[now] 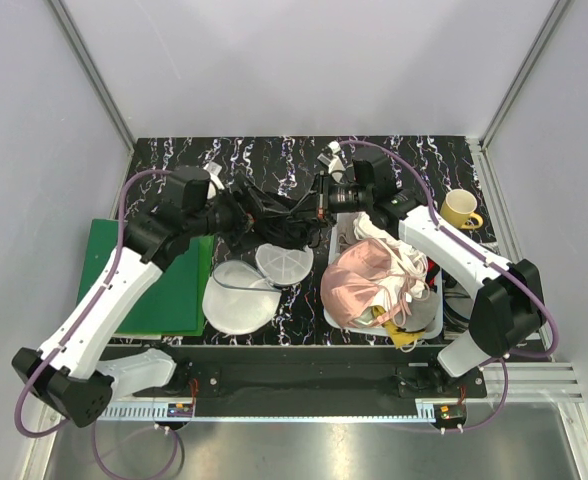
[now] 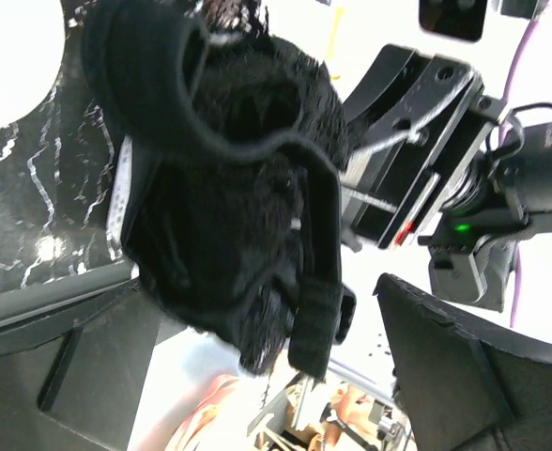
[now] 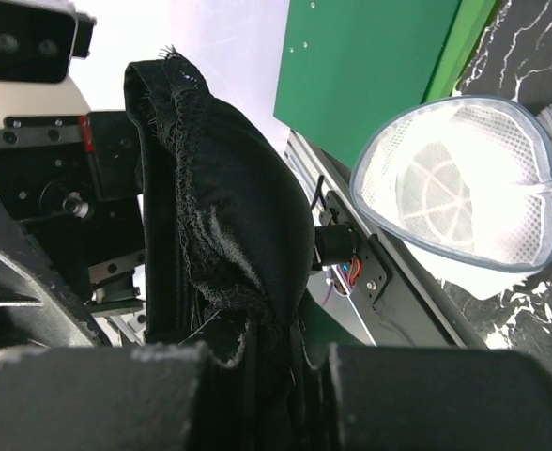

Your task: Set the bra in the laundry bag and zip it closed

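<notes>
From above, the bra (image 1: pixel 279 218) hangs in mid-air just behind the open laundry bag (image 1: pixel 236 300). The left wrist view shows the left claw (image 2: pixel 257 376) spread wide around the fabric, gripping nothing. The right wrist view shows the right claw (image 3: pixel 267 395) pinched shut on the bra. The step looks like a handover. Next, the left claw needs to close on the bra before the right one releases it.

Two white-shelled arms (image 1: pixel 99 305) with black joints (image 1: pixel 190 192), purple cables (image 1: pixel 123 215), matte black fingers (image 3: pixel 88 395).
</notes>
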